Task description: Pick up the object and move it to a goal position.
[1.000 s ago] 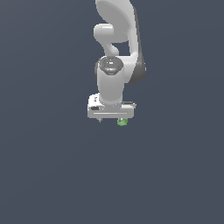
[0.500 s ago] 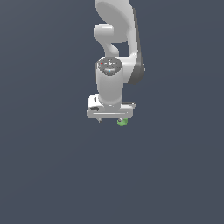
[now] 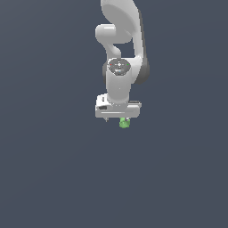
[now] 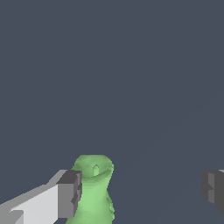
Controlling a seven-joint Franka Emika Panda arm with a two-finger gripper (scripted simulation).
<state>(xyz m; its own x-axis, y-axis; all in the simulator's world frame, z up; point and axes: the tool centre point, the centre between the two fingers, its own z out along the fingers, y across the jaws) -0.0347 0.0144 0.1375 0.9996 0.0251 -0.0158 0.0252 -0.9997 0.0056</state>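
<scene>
The arm has moved slightly to the right in the exterior view since both earlier frames; the green object sits in about the same spot. You're travelling slowly, not parked.

Gripper (image 3: 117,119) points straight down, wrist vertical above it. Object (image 3: 124,123) shows just under the gripper's bar, toward the exterior view's right end of it.

In the wrist view the fingers are spread wide. One pad (image 4: 69,194) sits right against the object (image 4: 92,188), whether touching or only just beside I can't tell. The other pad (image 4: 213,187) is well apart from it with bare background between. So the hand is released and not gripping anything.

Why it's sitting like this, as a judgement: the spread fits a pre-grasp pose, straddling the piece before closing. But the object is off-centre, hard up against one finger. Close now and the far finger has to sweep the whole gap, so expect the piece to stay pinned at one side instead of centring.

Risk: it's small, stubby and lumpy, with a flared top and narrower body. Pads may land on uneven surface and it could twist or pop out.

No goal marker is visible in either view. The background is plain, so I can't tell height above any surface.
</scene>
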